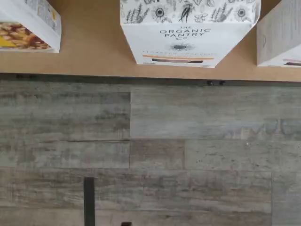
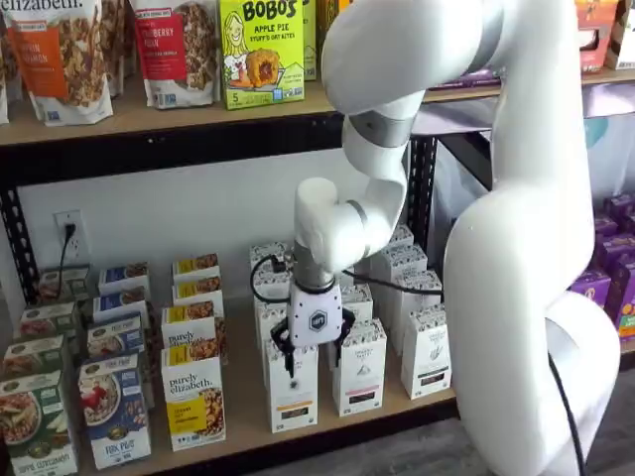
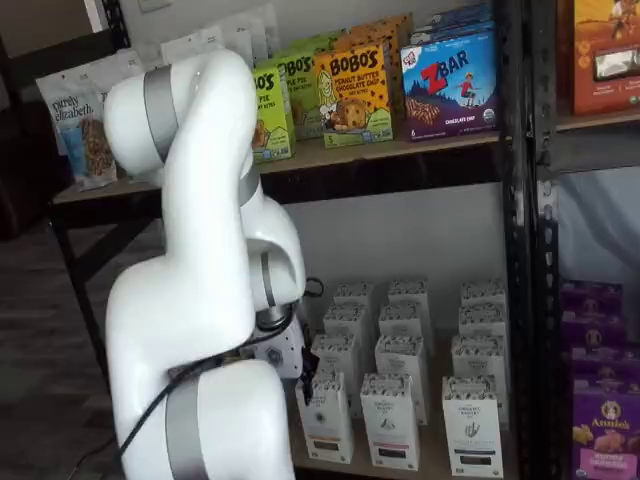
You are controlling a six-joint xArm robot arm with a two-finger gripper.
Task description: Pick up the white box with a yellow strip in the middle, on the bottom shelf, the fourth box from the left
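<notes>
My white hand with black fingers (image 2: pixel 315 347) hangs in front of the bottom shelf, holding nothing; it is spread open. Just behind it stands the white cardboard box with a yellow strip (image 2: pixel 292 387), front of its row on the wooden shelf board (image 2: pixel 243 421). Reaching and gripping remain.

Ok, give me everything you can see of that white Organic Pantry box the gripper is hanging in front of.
The white box looks like cardboard, tall and narrow, standing upright at the front edge of the bottom shelf. In the wrist view it shows black flower drawings along the top, "The Organic Pantry Co" lettering, and an orange-yellow strip over a dark band lower down. A matching box stands beside it, apart; more stand behind. The gripper hangs in front of its upper part; whether they touch cannot be told, but the fingers are open.
</notes>
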